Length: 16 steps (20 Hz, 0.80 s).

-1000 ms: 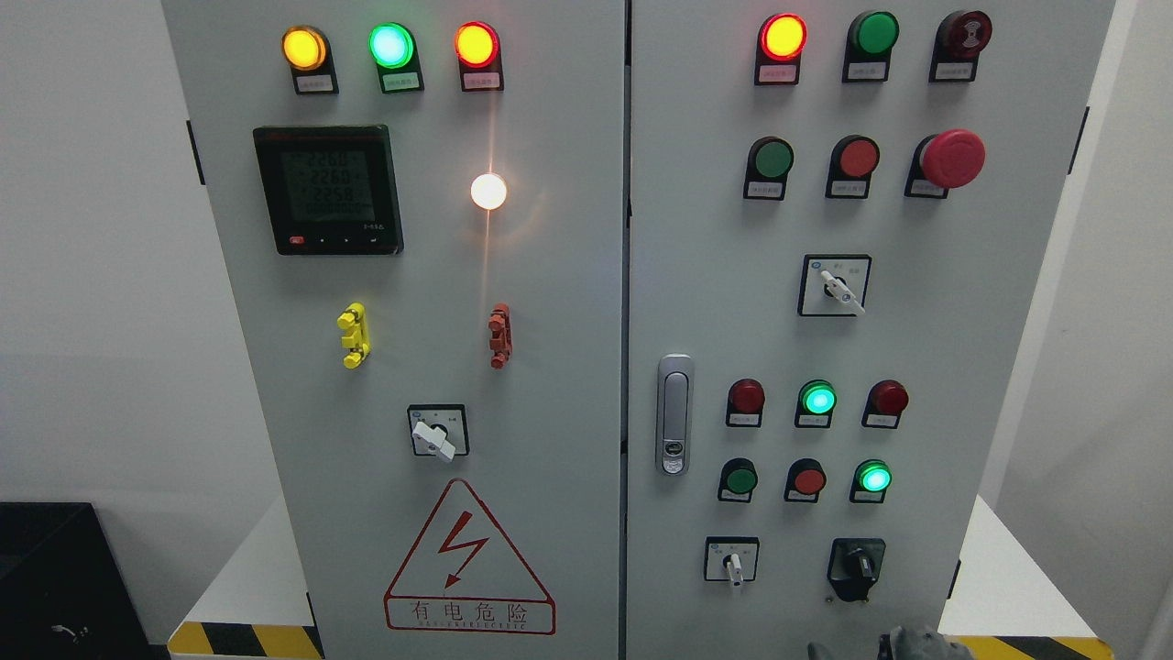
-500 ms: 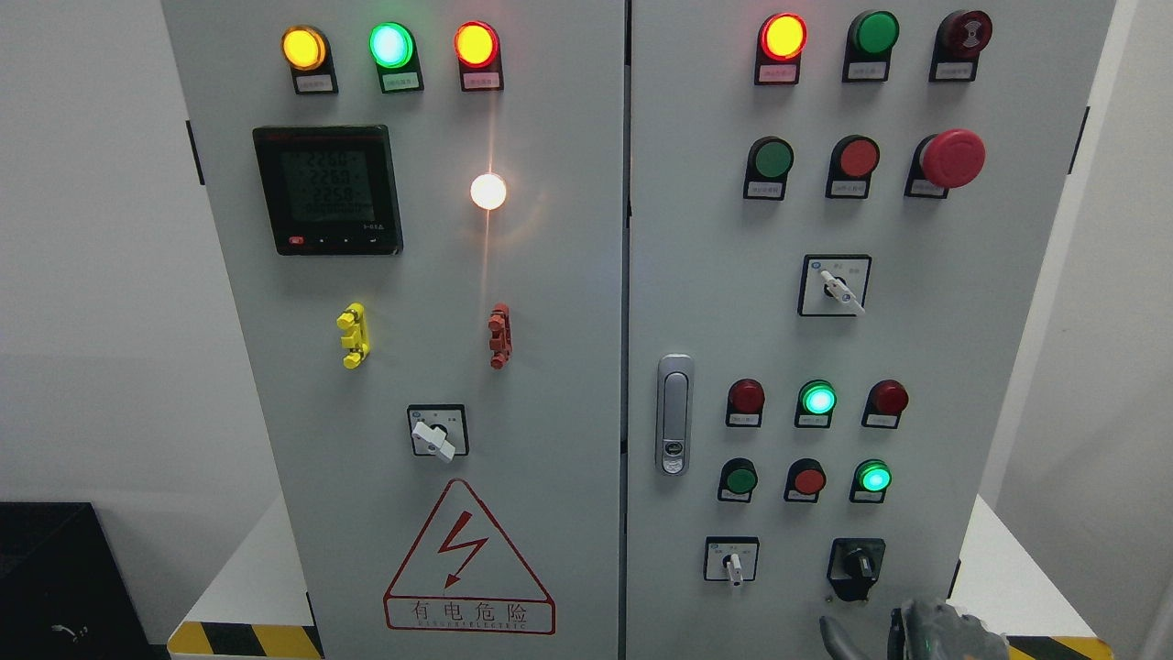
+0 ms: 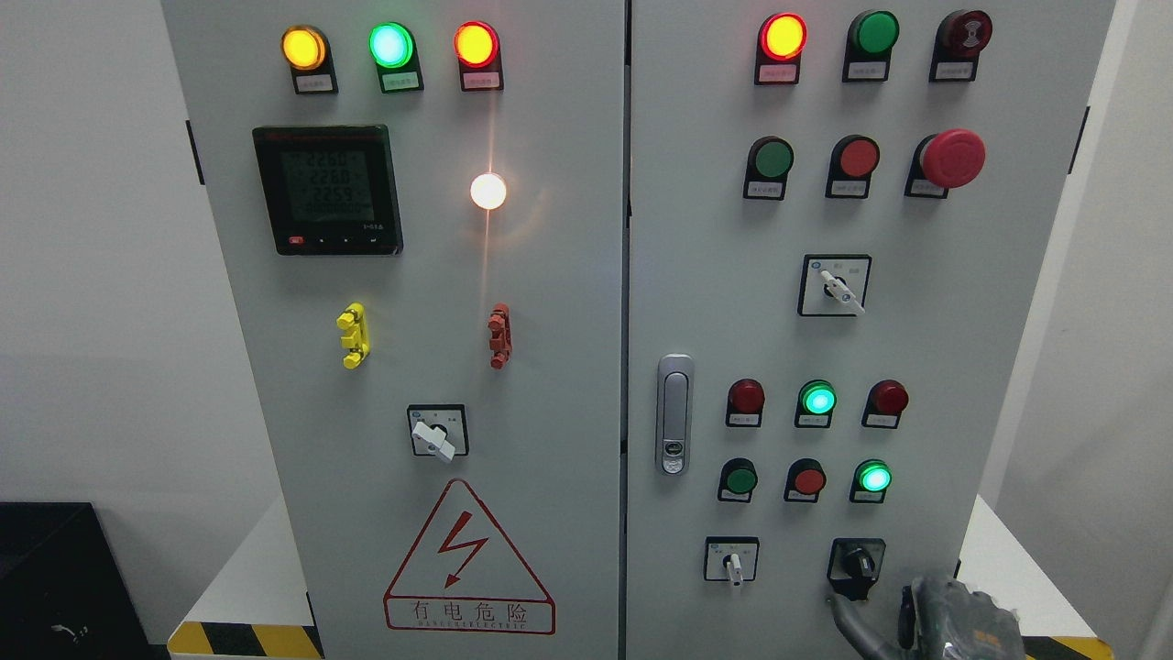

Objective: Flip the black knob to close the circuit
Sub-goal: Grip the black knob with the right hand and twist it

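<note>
The black knob sits on a black plate at the lower right of the grey cabinet's right door. Its handle points up and a little left. My right hand rises from the bottom edge just below and right of the knob. A dark finger reaches up to just under the knob's plate, apart from the knob itself. The fingers are spread and hold nothing. My left hand is out of view.
A white selector switch sits left of the black knob. Red and green buttons are above it. A door latch is at the right door's left edge. The left door carries a meter, lamps and a hazard sign.
My right hand has risen from the bottom edge and moved up toward the black knob. The knob has not turned.
</note>
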### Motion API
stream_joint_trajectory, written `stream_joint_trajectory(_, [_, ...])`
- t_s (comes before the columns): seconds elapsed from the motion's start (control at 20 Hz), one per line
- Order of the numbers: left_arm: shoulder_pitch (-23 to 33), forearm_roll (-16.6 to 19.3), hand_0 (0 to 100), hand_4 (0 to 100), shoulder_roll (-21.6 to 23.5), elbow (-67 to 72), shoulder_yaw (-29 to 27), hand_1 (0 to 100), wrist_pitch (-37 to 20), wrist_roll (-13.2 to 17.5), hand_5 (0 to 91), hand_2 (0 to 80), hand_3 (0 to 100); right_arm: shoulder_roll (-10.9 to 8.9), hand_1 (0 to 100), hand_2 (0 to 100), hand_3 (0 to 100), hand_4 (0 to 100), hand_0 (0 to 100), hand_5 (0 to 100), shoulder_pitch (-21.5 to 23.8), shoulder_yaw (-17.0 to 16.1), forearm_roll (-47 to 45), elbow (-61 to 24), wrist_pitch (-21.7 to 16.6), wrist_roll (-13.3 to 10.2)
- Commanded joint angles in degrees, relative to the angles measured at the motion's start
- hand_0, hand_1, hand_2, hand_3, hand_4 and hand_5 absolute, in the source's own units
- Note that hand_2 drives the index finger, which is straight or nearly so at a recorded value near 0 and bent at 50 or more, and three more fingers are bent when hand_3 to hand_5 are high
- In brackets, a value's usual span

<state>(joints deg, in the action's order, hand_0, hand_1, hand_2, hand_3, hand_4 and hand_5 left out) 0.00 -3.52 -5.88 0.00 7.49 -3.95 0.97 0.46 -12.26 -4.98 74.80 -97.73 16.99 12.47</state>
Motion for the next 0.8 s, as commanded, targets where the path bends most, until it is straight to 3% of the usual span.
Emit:
stream_joint_trajectory(0.0, [1.23,0.00,12,0,0.00,-1.32,-0.02,56,0.00,0.00,0.0,0.0,0,-0.02,0,85,100,89,0,92,-1.19,-0.73,0.35,0.87,-0.03,0.63])
stream_joint_trajectory(0.75, [1.23,0.00,12,0,0.00,-1.32,-0.02,56,0.00,0.00,0.0,0.0,0,-0.90,0,85,100,88,0,92,-1.10,-2.84,0.44,1.14,-0.38,0.63])
